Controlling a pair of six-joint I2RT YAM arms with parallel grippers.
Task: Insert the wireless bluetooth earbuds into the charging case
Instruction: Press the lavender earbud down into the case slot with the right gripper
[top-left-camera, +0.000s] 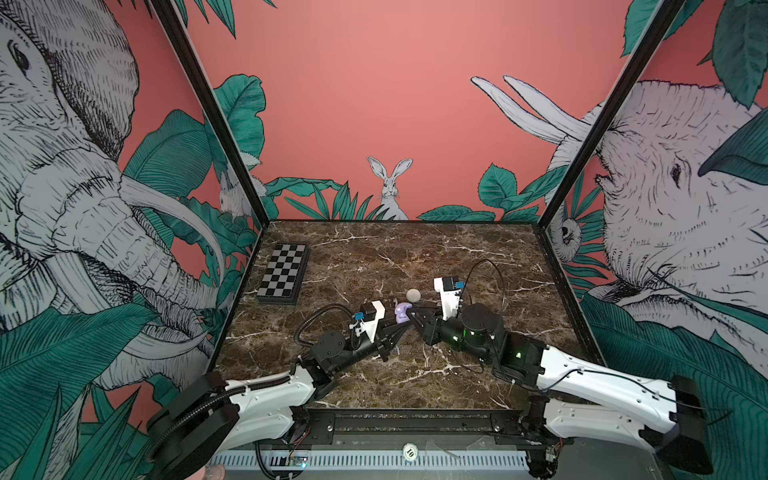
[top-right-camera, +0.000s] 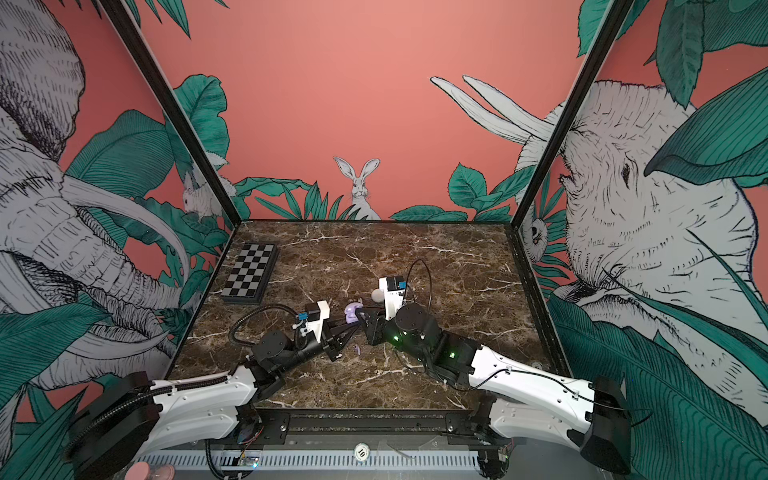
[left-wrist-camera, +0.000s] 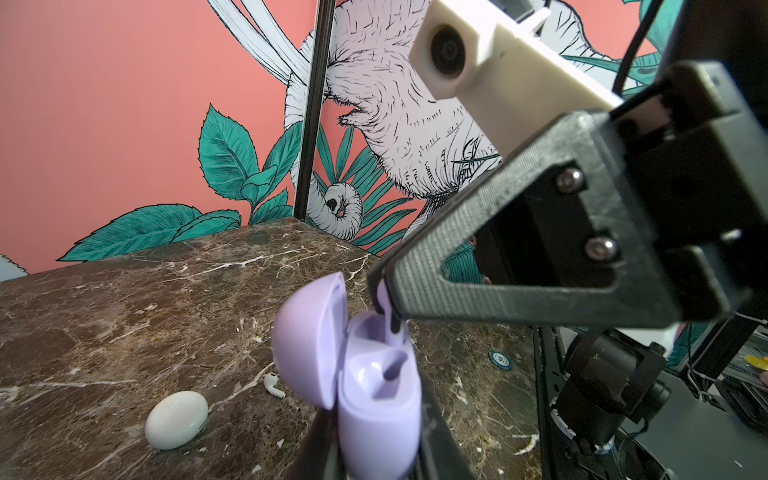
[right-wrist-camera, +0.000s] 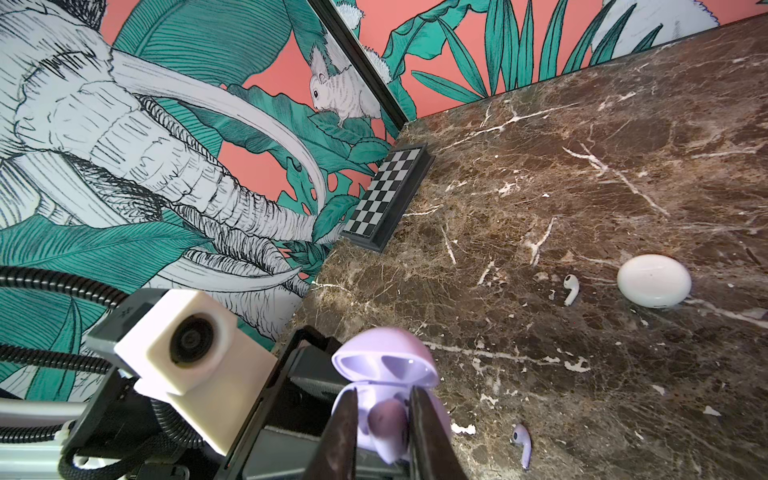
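The lilac charging case (left-wrist-camera: 374, 399) stands with its lid open, and my left gripper (left-wrist-camera: 378, 442) is shut on its lower body. In both top views the case (top-left-camera: 402, 311) (top-right-camera: 352, 311) sits between the two grippers at mid-table. My right gripper (right-wrist-camera: 384, 399) is opening around a lilac earbud (right-wrist-camera: 386, 419), and the earbud's stem (left-wrist-camera: 391, 326) points down into the case's far slot. The near slot is empty. A second lilac earbud (right-wrist-camera: 522, 446) and a white earbud (right-wrist-camera: 571, 288) lie loose on the marble.
A closed white egg-shaped case (right-wrist-camera: 653, 280) (top-left-camera: 413, 295) rests on the table just beyond the grippers, next to the white earbud (left-wrist-camera: 272, 384). A folded chessboard (top-left-camera: 282, 274) lies at the back left by the wall. Printed walls enclose three sides.
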